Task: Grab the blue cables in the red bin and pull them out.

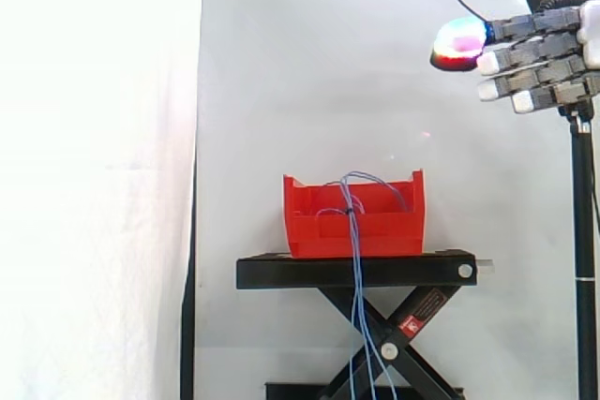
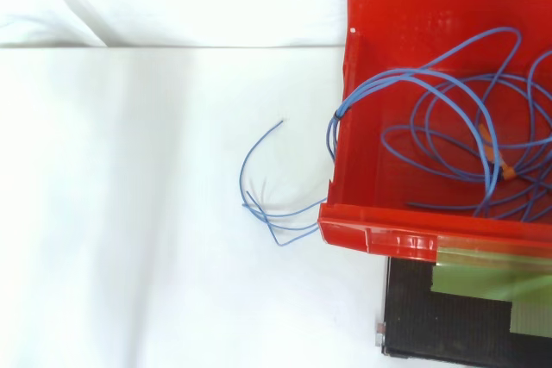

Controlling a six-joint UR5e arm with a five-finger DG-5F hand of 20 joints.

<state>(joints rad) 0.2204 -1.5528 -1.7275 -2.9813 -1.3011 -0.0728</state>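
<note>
A black stand (image 1: 354,271) carries the load: a flat top plate on crossed scissor legs, one leg bearing a small red label (image 1: 423,307). A red bin (image 1: 323,231) is the one thing resting directly on the plate. It stands upright and about midway along the plate, so about as much bare plate shows to its left as to its right. From above, the plate's ribbed black surface (image 2: 448,333) shows beside the bin's front lip (image 2: 379,237), with a pale greenish patch (image 2: 483,283) (possibly tape) on it.
</note>
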